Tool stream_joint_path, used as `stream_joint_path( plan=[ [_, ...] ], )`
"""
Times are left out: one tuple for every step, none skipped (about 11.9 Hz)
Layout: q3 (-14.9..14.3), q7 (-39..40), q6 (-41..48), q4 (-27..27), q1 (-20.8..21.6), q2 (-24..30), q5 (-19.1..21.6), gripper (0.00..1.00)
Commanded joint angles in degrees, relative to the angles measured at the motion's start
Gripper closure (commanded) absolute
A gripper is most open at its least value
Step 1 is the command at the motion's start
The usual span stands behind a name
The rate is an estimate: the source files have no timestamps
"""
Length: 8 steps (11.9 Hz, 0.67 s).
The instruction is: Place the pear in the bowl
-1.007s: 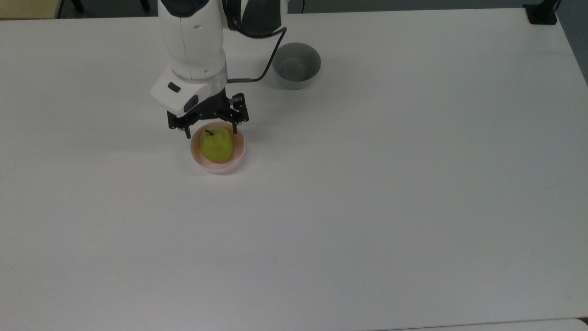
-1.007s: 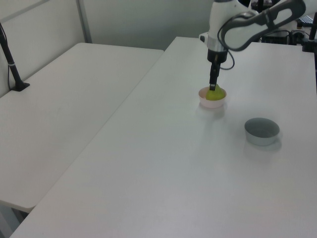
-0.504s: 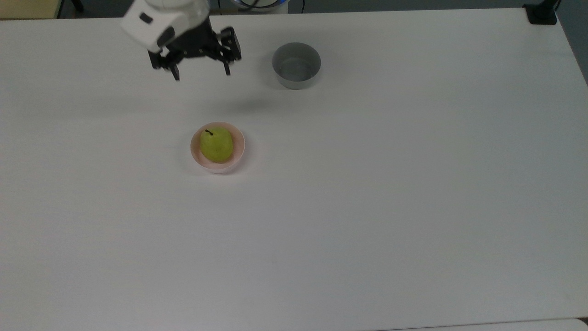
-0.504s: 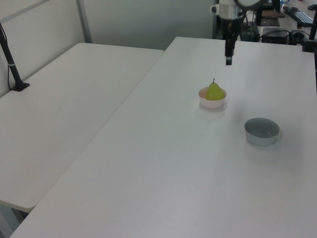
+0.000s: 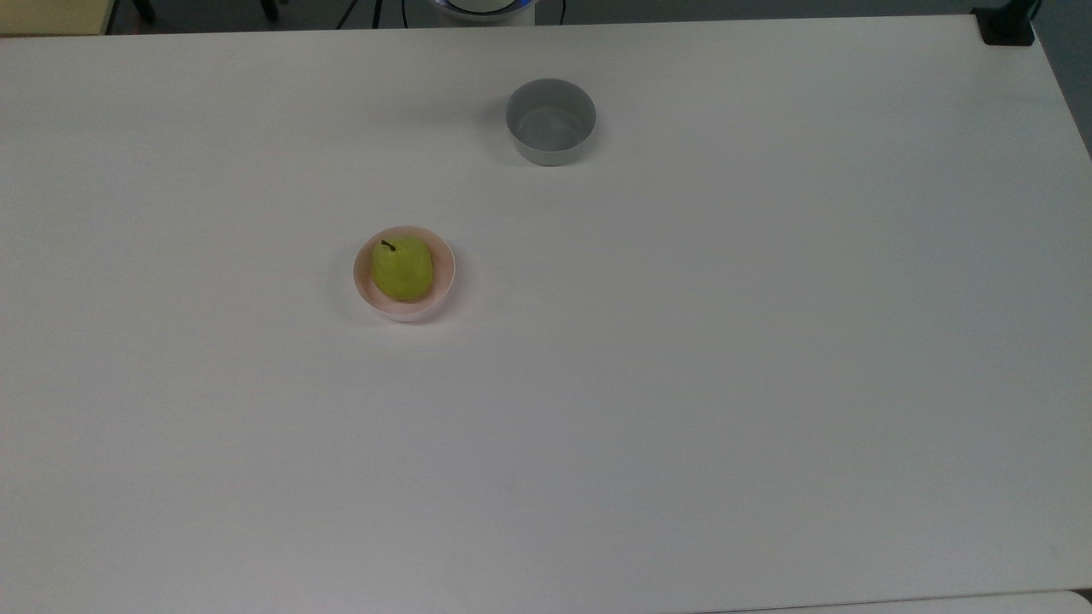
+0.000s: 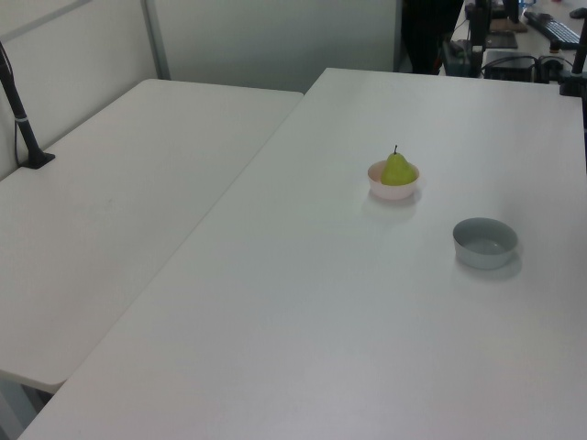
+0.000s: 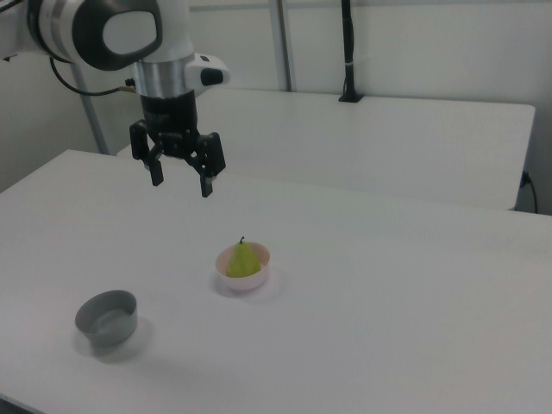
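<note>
Pear (image 5: 402,268) sits inside the pale pink bowl (image 5: 444,288), stem up and dark at the tip, tilted slightly toward the top view's upper left. Fruit fills most of the bowl interior; pink rim shows all around it. In the left view the pear (image 6: 396,170) stands upright in the bowl (image 6: 393,190), its top and stem above the rim. Right view: pear (image 7: 244,260) in bowl (image 7: 233,279), same arrangement.

Bowl rests on the white counter (image 5: 682,384), in the top view's left-centre area. Grey bowl (image 5: 550,121) stands well apart, toward the top view's upper right of the pink one, with nothing in it. In the left view the grey bowl (image 6: 485,242) is at the lower right of the pink one; in the right view the grey bowl (image 7: 107,317) is at the lower left.

Pincer (image 7: 179,177) hangs in the air in the right view, above the counter and up-left of the pear, well apart from it. Its two black fingers (image 7: 207,185) are spread wide, pointing down, nothing between them. White arm (image 7: 129,34) rises from it toward the right view's upper left.

Second white table (image 6: 110,211) stands beside the counter on the left view's left.
</note>
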State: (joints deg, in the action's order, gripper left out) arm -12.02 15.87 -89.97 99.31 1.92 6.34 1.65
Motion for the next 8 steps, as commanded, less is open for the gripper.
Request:
stream_joint_path(
  plan=[
    [5.61,-5.75,-0.29,1.06,-3.60,1.66,-0.68,0.00],
    [5.61,-5.68,-3.08,1.15,-3.16,1.31,-0.77,0.00],
    [5.61,-5.68,-6.59,1.32,-2.98,0.70,-0.77,0.00],
    [5.61,-6.03,-8.98,1.15,-2.81,-0.87,-0.77,0.00],
    [5.35,-5.94,-9.87,1.06,-1.85,-1.50,-0.86,0.00],
    [5.00,-5.33,-9.79,0.11,-1.49,-2.29,-0.77,0.00],
    [4.64,-5.24,-8.57,-4.08,-1.49,-4.99,-0.77,0.00],
    [4.38,-4.72,-6.12,-6.30,-1.22,-6.32,-0.77,0.00]
  ],
)
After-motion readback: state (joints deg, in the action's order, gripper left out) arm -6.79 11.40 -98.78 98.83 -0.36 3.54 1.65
